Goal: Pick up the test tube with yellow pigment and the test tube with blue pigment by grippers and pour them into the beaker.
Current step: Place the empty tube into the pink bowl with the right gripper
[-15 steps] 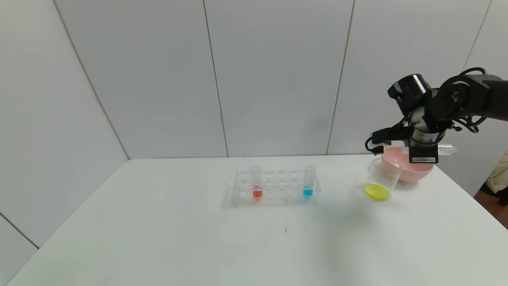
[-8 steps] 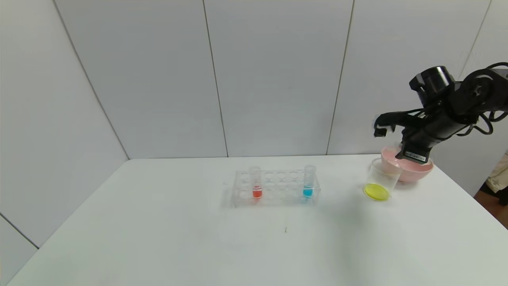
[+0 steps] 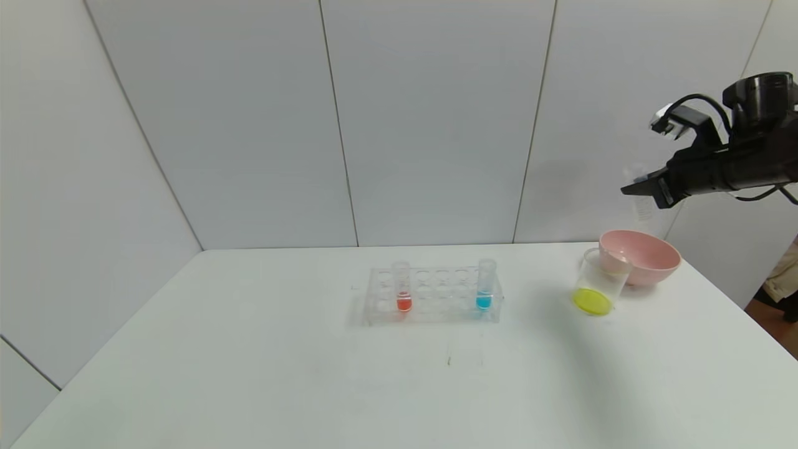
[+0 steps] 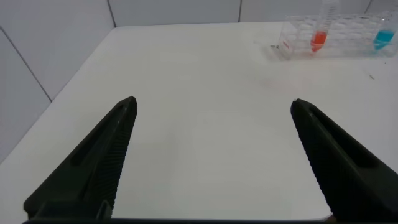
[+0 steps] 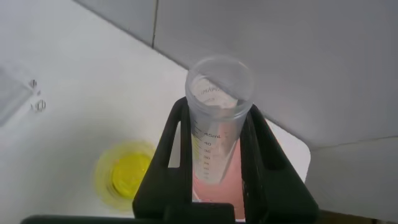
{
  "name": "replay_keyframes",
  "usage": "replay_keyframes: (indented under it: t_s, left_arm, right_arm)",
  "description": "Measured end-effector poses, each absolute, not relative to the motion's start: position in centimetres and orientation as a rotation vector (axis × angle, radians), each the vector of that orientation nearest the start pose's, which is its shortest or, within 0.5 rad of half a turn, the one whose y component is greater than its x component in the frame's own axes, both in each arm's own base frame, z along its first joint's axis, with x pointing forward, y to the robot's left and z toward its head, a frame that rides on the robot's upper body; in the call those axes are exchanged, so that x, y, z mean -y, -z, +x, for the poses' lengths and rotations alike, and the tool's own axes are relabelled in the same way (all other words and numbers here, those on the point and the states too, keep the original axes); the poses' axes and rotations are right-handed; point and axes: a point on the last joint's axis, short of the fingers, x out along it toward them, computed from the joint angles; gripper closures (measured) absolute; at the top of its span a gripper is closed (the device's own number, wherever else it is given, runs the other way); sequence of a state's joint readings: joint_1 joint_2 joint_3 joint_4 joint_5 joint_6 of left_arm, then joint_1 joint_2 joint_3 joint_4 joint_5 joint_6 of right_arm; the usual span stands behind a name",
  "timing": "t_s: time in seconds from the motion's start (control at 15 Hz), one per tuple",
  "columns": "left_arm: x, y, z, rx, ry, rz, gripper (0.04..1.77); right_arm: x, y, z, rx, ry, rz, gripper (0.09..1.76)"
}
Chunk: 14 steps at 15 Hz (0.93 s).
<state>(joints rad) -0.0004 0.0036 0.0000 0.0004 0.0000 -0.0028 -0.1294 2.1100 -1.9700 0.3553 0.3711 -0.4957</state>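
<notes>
Right gripper (image 3: 636,187) raised over the far right of the table (image 3: 249,374), fingers clamped on an emptied clear tube (image 5: 217,118)

The beaker (image 3: 598,287) stands at the right of the table, just in front of and touching the pink bowl (image 3: 648,259), with a shallow pool of yellow liquid in its bottom — the graduated tube in the right gripper shows no yellow liquid in it. At mid-table the clear rack (image 3: 433,296) holds the test tube with blue pigment (image 3: 485,287) upright at its right end and a tube with red-orange liquid (image 3: 402,288) upright near its left end; each is filled only in its lower part. The left gripper (image 4: 211,155) sits low over the near left of the table, its fingers wide apart and holding nothing.
</notes>
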Motion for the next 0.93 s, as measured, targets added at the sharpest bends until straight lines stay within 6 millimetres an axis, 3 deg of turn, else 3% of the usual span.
replay_keyframes:
  t_s: [0.2, 0.47, 0.93]
  left_arm:
    - [0.0, -7.6, -2.3, -0.004, 0.000, -0.003, 0.05]
    - [0.0, -7.6, -2.3, -0.004, 0.000, -0.003, 0.05]
    - [0.0, -7.6, -2.3, -0.004, 0.001, -0.003, 0.05]
  right_arm:
    - [6.2, -25.5, 43.5, -0.300, -0.265, -0.207, 1.34]
    - [6.9, -22.1, 44.1, -0.194, -0.231, -0.172, 1.34]
    - [8.0, -17.0, 43.5, -0.181, -0.195, -0.097, 1.34]
